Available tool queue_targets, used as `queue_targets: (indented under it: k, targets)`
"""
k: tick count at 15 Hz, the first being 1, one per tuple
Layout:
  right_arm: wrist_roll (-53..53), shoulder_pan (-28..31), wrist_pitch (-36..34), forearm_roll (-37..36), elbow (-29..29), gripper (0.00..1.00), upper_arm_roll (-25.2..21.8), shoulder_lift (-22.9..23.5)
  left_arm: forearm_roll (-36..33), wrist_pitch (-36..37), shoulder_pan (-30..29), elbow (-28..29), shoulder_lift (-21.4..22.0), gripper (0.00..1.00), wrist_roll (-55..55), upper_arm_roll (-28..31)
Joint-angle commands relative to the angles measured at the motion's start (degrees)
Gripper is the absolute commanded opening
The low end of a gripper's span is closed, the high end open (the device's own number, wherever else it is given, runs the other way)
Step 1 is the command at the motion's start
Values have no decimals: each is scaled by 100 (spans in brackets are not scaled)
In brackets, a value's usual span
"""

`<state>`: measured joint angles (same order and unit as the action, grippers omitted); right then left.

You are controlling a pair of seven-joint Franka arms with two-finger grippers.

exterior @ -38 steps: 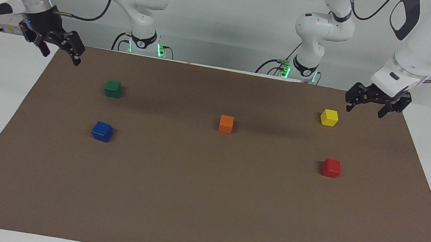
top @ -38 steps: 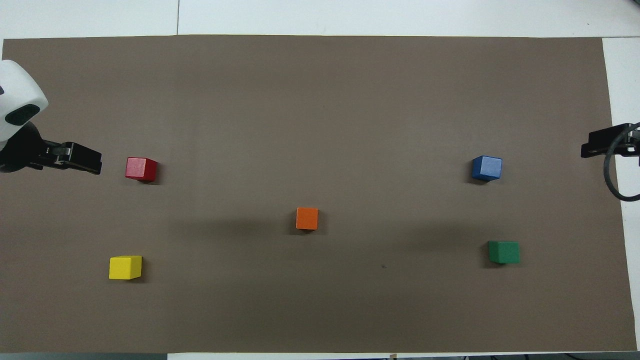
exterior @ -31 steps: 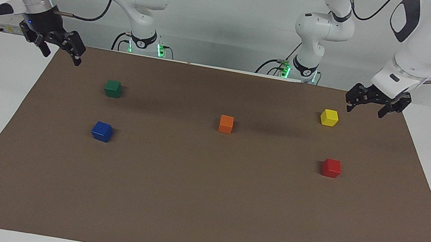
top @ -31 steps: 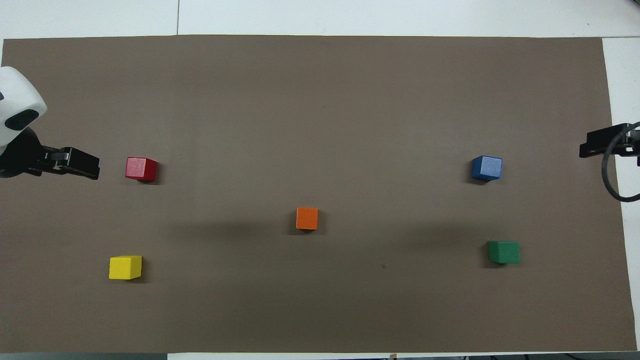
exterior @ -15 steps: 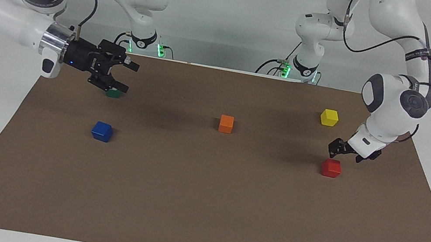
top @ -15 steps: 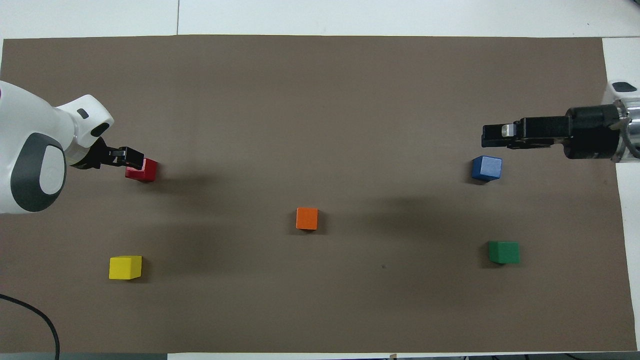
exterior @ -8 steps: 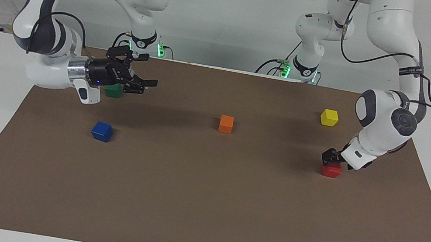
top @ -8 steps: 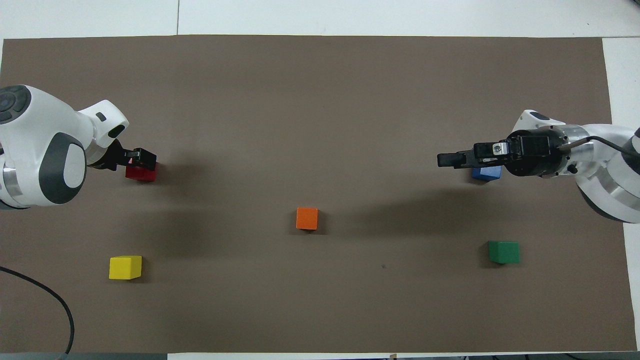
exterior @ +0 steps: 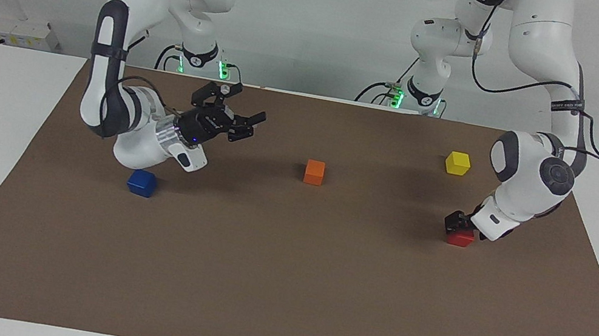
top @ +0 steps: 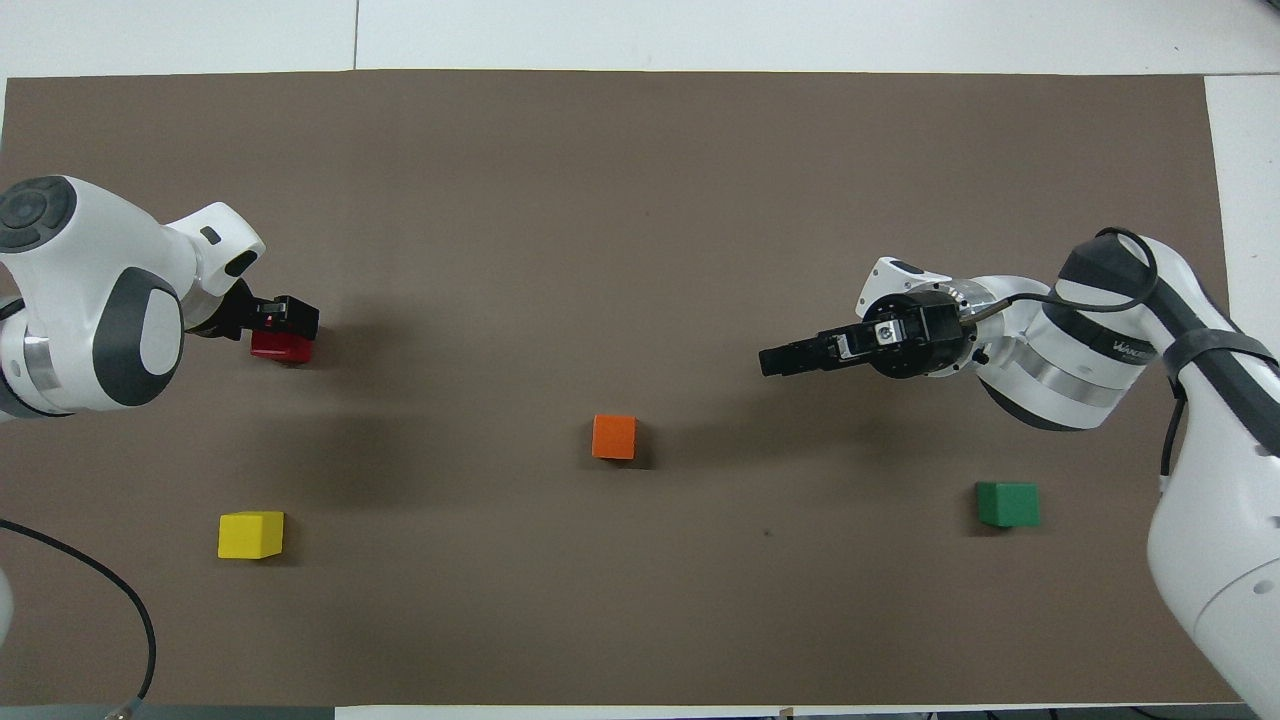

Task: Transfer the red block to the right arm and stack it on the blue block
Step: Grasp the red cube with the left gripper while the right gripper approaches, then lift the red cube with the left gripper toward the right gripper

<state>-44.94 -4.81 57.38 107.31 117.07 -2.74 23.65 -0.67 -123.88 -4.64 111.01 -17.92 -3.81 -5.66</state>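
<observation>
Red block (exterior: pixel 459 238): small smooth cube on brown paper mat (exterior: pixel 278 287), toward the left arm's end. Left gripper (exterior: pixel 459 222) down at it, fingers spread about its top; contact cannot be judged.

Blue block (exterior: pixel 141 183): smooth cube, at 9 o'clock from the red one in the facing view.

Right gripper (exterior: pixel 244 115): raised over the mat, fingers apart, empty. Forearm lettering unreadable.

Orange cube (exterior: pixel 314 172), yellow cube (exterior: pixel 457 162), green cube (top: pixel 1007 504): matte, apart.

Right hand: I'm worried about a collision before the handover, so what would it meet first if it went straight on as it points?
Probably nothing: the open right hand points across bare mat, apparently passing farther out than the orange block; its height is unclear.
</observation>
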Motion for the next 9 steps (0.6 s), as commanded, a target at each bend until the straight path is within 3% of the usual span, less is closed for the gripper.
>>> queue_targets:
  k: [1,2,5,9]
  targets:
    - [-277,-300,-156,508,70,100,55,122,93,-207,-11,114,-27,92,-111,4]
    - [-287,-467,-174,684,71,100,55,140,93,-207,-11,114,-36,79,-111,4]
    - [-270,-530,-183,932,27,100,55,227,111,-93,-19,122,-36,0,-85,-5]
    - [211,-521,-446,1255,-62,100,265,552,823,1020,-55,-351,78,0,994,4]
